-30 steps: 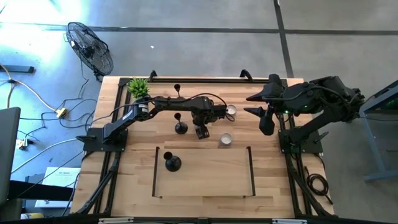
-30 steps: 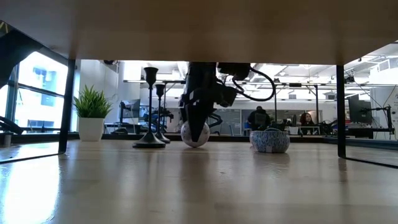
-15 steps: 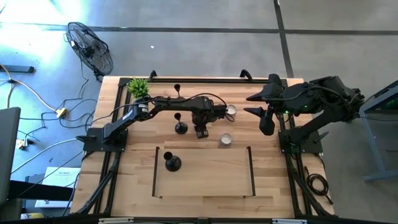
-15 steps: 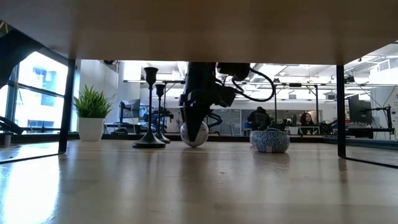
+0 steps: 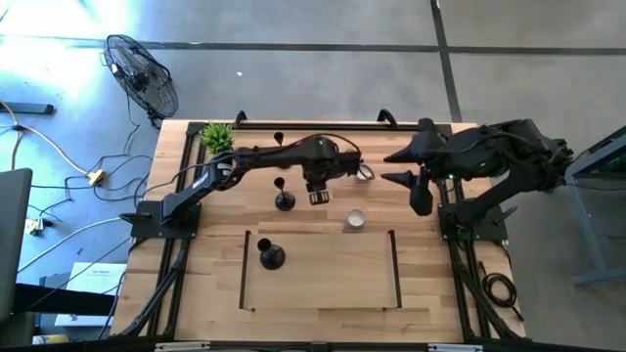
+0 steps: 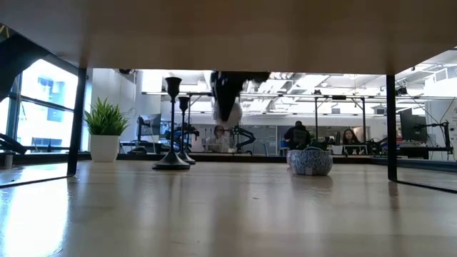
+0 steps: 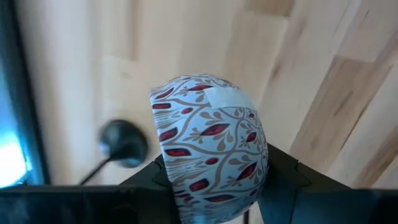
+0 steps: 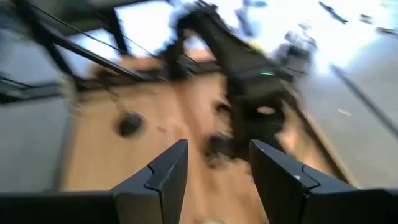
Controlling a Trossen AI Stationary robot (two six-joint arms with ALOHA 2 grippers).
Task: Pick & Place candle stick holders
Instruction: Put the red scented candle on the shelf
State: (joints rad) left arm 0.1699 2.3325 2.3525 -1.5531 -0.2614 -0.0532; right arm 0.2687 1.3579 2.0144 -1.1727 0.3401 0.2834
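Observation:
Three black candle stick holders stand on their round bases: one mid-table (image 5: 284,196) (image 6: 172,125), one near the front (image 5: 271,254), one at the far edge (image 5: 279,139). Right of the middle holder, my left gripper (image 5: 316,196) (image 7: 214,183) hangs above the table. It is shut on a rounded white-and-red patterned bowl (image 7: 211,149) (image 6: 227,108). The far holder's base (image 7: 124,143) shows left of it in the left wrist view. My right gripper (image 5: 403,167) (image 8: 217,180) waits open, high over the table's right side. My left gripper pinches the patterned bowl between its two fingers, one on each opposite side of its round wall (image 7: 258,168). The fingers come from above, pointing steeply down. The bowl hangs lifted clear of the table, its domed side turned up toward the wrist.
A second patterned bowl (image 5: 355,218) (image 6: 309,161) sits on the table right of the gripper, and a third (image 5: 365,173) lies farther back. A green potted plant (image 5: 217,137) stands at the far left corner. A raised wooden shelf on black legs stands near the front.
My left gripper has risen straight up from the table with the patterned bowl between its fingers. The bowl rested on the wood beside the middle holder and now hangs clear above it. The holders have stayed in place.

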